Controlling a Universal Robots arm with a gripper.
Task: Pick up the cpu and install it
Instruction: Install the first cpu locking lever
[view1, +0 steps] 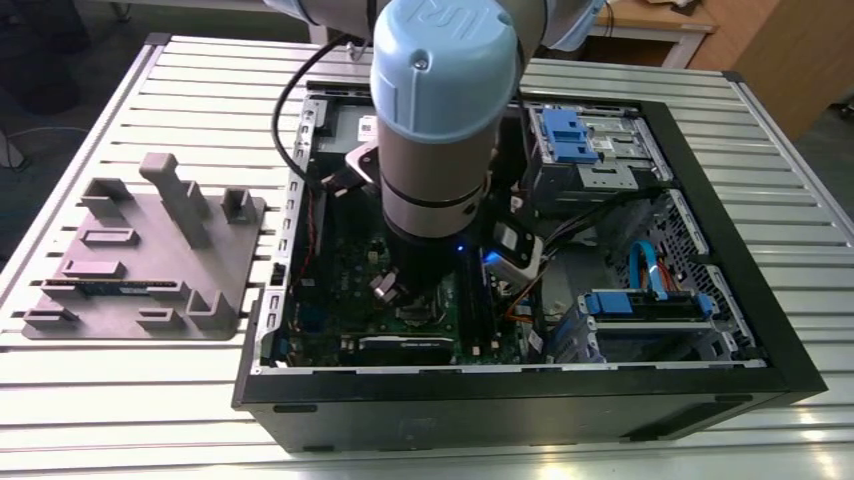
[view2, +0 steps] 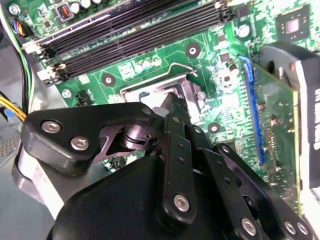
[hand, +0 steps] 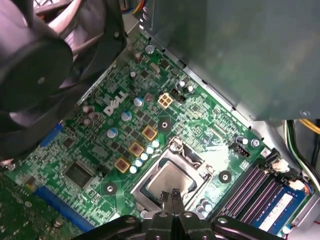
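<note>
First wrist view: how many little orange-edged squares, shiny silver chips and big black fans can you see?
Orange-rimmed square components: 3
Silvery-grey square cpu: 1
Black round plastic fan: 1
Total: 5

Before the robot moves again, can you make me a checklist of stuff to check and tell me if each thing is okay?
1. The cpu lies inside the socket frame: ok.
2. The cpu sits flat and fully seated: cannot tell.
3. The gripper has its fingers shut with nothing between them: ok.
4. The gripper hangs over the cpu's edge in the first wrist view: ok. Whether it touches the cpu: cannot tell.
5. The memory slots are apart from the gripper: ok.
</note>
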